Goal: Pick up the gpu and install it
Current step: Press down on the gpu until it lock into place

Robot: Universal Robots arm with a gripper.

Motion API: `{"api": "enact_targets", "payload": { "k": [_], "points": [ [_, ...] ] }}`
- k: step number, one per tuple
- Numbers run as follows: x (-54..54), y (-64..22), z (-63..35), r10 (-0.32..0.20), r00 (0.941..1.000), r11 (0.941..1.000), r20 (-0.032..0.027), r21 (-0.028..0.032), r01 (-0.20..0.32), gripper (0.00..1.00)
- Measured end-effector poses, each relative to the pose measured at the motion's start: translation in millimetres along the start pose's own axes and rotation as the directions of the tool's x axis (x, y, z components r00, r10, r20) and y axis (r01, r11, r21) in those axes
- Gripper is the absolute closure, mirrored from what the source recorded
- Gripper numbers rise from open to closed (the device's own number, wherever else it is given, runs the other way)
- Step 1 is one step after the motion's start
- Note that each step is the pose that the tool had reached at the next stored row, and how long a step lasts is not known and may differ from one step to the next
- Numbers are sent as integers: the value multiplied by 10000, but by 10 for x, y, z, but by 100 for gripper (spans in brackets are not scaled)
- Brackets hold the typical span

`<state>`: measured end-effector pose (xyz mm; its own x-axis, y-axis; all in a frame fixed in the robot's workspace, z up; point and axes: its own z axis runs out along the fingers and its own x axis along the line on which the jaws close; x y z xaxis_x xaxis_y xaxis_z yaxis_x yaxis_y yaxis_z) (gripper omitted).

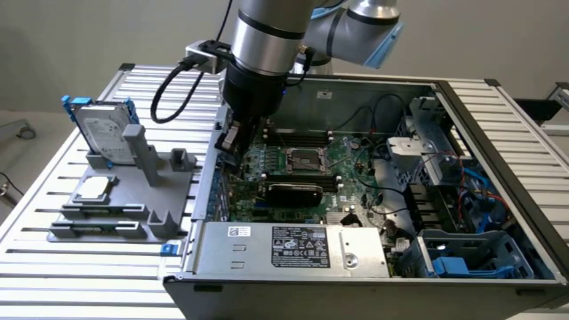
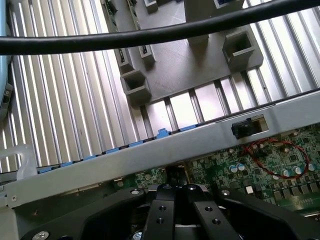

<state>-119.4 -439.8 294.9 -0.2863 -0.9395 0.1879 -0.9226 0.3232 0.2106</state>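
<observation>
The gpu (image 1: 294,193), black rounded cooler facing out, stands on edge on the green motherboard (image 1: 342,163) inside the open computer case (image 1: 498,133). My gripper (image 1: 229,148) hangs inside the case by its wall on the exterior view's left, up and to the left of the gpu and apart from the cooler. In the wrist view the black fingers (image 2: 161,210) are pressed together, gripper (image 2: 175,192) shut, over the motherboard (image 2: 270,160) just inside the case wall (image 2: 150,150). I cannot make out anything held between them.
A grey holder (image 1: 133,200) on the slatted table (image 1: 53,267) carries a hard drive in a blue frame (image 1: 102,133) and a square silver chip (image 1: 96,189). The power supply (image 1: 294,247) sits at the case front. A black cable (image 2: 150,32) crosses the wrist view.
</observation>
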Motion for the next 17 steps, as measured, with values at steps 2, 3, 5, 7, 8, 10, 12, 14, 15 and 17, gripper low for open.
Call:
{"api": "enact_targets", "payload": {
  "k": [2,3,5,7,8,10,12,14,15,17],
  "points": [
    [-1,1,0,86,10000,10000,18,-18,-86,89],
    [-2,1,-1,133,9999,9999,26,-26,-133,89],
    [-2,1,-2,218,9998,9998,41,-43,-218,89],
    [-2,1,-2,296,9995,9995,55,-58,-296,89],
    [-3,1,-2,336,9994,9994,62,-66,-336,89],
    [-3,0,-1,410,9991,9991,75,-81,-410,89],
    [-4,-1,1,474,9988,9988,89,-92,-473,89],
    [-5,-5,1,534,9985,9985,98,-105,-533,89],
    [-5,-6,2,565,9983,9983,103,-110,-564,89],
    [-7,-11,3,623,9980,9980,110,-121,-622,89]
  ]
}}
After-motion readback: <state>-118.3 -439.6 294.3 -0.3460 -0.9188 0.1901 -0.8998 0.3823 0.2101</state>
